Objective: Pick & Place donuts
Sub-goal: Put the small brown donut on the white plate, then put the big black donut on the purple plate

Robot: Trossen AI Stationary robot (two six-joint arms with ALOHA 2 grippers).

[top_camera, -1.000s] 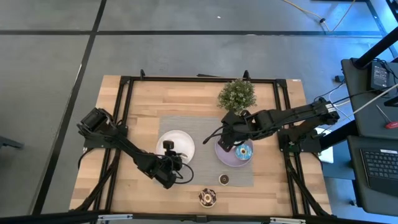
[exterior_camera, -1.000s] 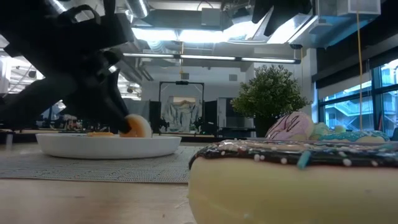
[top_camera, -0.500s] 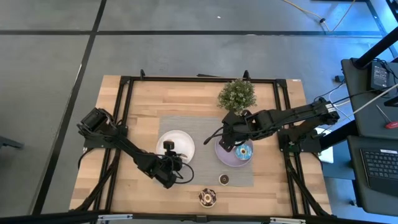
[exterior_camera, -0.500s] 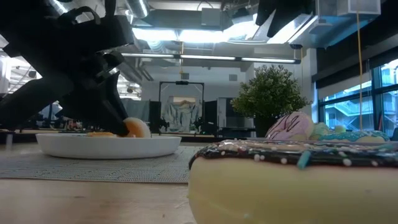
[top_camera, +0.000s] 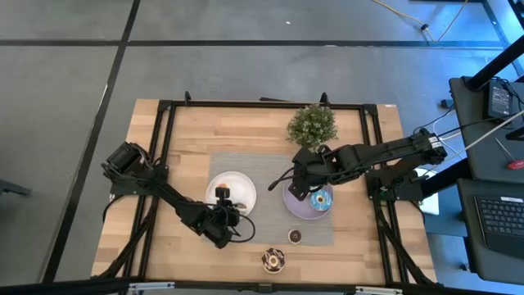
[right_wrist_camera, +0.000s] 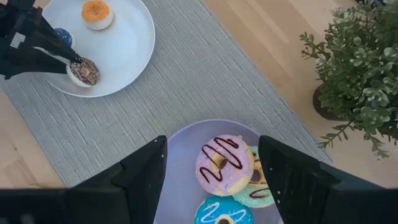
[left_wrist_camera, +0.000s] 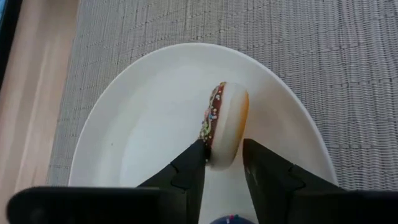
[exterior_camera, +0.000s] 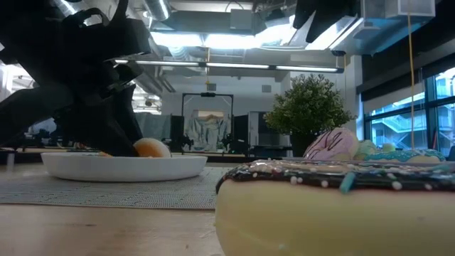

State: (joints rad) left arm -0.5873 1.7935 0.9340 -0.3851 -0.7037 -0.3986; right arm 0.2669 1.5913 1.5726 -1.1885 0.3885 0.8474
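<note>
Donuts sit in several spots. A speckled mini toy donut (left_wrist_camera: 224, 124) stands on edge on the round white plate (left_wrist_camera: 143, 124), low centre of the left wrist view, between the left gripper (left_wrist_camera: 225, 163)'s two dark fingers, which rest against its sides. In the right wrist view, upper left, a mini orange donut (right_wrist_camera: 97, 13) also lies on that plate. The right gripper (right_wrist_camera: 211, 171), fingers spread wide, hovers over the lilac plate (right_wrist_camera: 180, 140), which carries a pink-iced donut (right_wrist_camera: 222, 164), a blue one (right_wrist_camera: 220, 211) and a green-white one (right_wrist_camera: 258, 183) packed together. A chocolate-sprinkled large donut (top_camera: 273, 260) and a dark brown mini donut (top_camera: 295, 236) lie in the lower centre of the high view.
</note>
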